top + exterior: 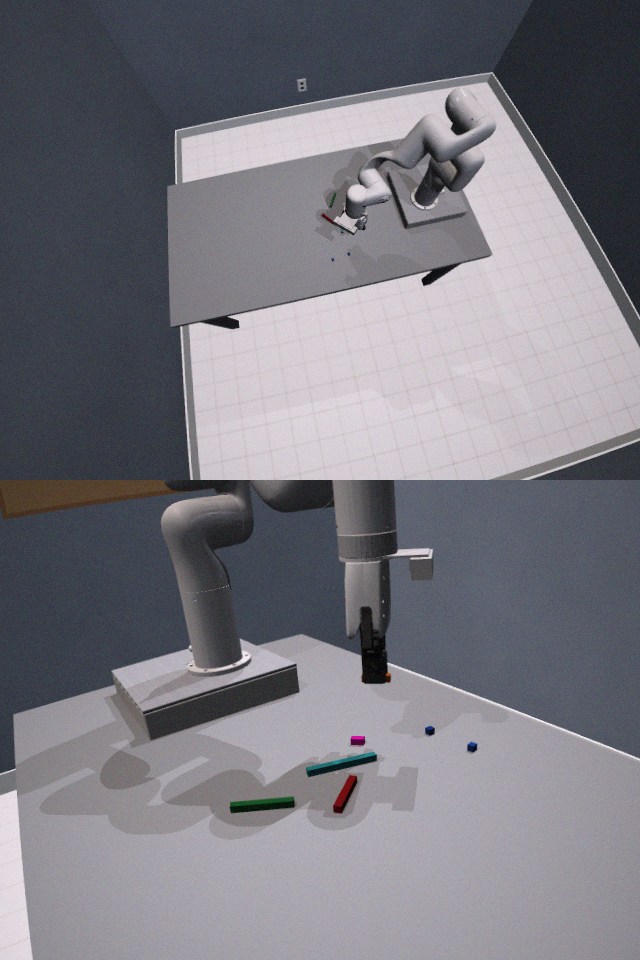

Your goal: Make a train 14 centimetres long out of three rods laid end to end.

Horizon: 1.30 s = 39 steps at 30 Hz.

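My gripper is shut on an orange rod, of which only a small end shows past the dark fingers. It hangs above the table, beyond the magenta rod. The turquoise rod lies flat just in front of the magenta one. The red rod lies near the turquoise rod's middle, at an angle to it. The green rod lies flat to the left. In the overhead view the gripper is over the rods, hiding the magenta one and most of the turquoise one; the red rod and green rod show.
Two small blue rods lie apart to the right. The arm's raised base block stands at the back left. The table's far edge runs right behind the gripper.
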Each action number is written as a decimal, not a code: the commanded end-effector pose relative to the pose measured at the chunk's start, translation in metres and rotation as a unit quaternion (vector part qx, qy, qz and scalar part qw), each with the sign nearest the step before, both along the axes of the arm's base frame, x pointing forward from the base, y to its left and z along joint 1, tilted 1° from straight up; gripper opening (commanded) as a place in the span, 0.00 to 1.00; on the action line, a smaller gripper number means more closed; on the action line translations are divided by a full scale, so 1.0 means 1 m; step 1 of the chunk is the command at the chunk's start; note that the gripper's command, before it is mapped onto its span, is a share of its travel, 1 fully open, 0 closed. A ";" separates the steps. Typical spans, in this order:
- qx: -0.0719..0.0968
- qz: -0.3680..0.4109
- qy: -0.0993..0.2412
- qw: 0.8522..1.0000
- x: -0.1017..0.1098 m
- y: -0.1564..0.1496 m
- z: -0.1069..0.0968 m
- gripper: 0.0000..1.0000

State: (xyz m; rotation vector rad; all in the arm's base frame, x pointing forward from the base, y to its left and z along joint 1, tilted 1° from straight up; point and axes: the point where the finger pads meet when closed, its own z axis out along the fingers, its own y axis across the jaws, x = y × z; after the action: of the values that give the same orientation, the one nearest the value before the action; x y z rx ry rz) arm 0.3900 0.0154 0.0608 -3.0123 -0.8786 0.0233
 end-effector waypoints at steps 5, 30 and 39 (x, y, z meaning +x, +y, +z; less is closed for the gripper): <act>0.000 0.000 -0.002 1.000 0.001 0.001 0.001 0.04; 0.000 0.000 -0.001 1.000 0.000 0.000 -0.061 0.04; 0.000 0.000 -0.001 1.000 0.000 0.000 -0.085 0.04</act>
State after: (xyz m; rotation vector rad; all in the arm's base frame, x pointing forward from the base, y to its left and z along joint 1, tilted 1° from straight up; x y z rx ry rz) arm 0.3880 0.0152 -0.0197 -3.0117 -0.8793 0.0256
